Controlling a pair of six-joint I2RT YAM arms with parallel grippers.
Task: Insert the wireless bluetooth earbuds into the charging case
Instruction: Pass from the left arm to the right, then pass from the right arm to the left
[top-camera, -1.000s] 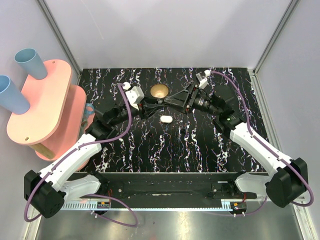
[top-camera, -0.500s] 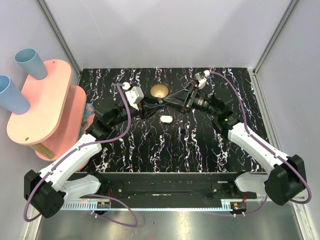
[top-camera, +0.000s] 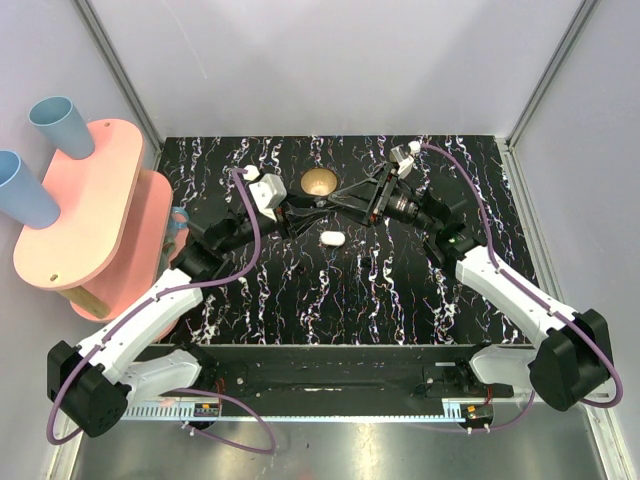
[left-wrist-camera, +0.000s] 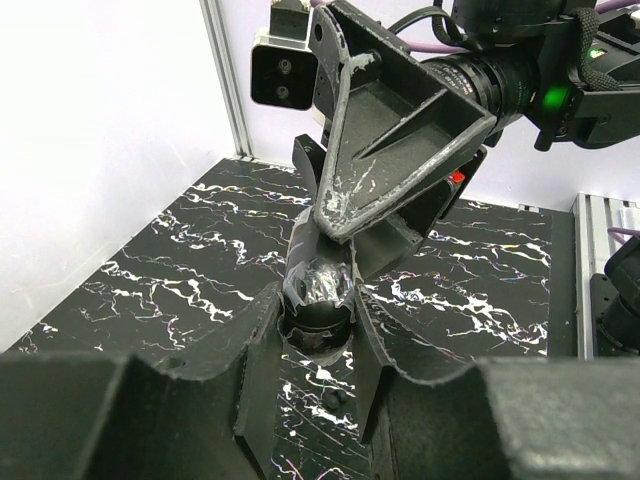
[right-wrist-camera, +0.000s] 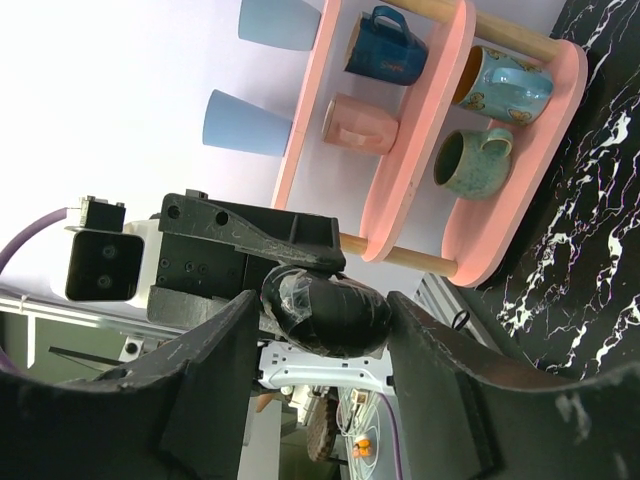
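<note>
Left gripper (left-wrist-camera: 318, 305) clamps a glossy, rounded black lump (left-wrist-camera: 318, 280); right gripper (right-wrist-camera: 325, 308) straddles it, grip unclear. Smooth white charging case (top-camera: 332, 238) lies just beside them on the marbled table (top-camera: 350, 300), near a brass bowl (top-camera: 319, 183); open tabletop nearer the arms.

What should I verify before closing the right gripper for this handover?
1. Left gripper clamped on the black rounded object: ok.
2. Right gripper jaws apart, one on each side of the object: ok.
3. Right gripper touching the object: cannot tell.
4. Charging case lying clear of both grippers: ok.
5. Charging case lid open: cannot tell.
</note>
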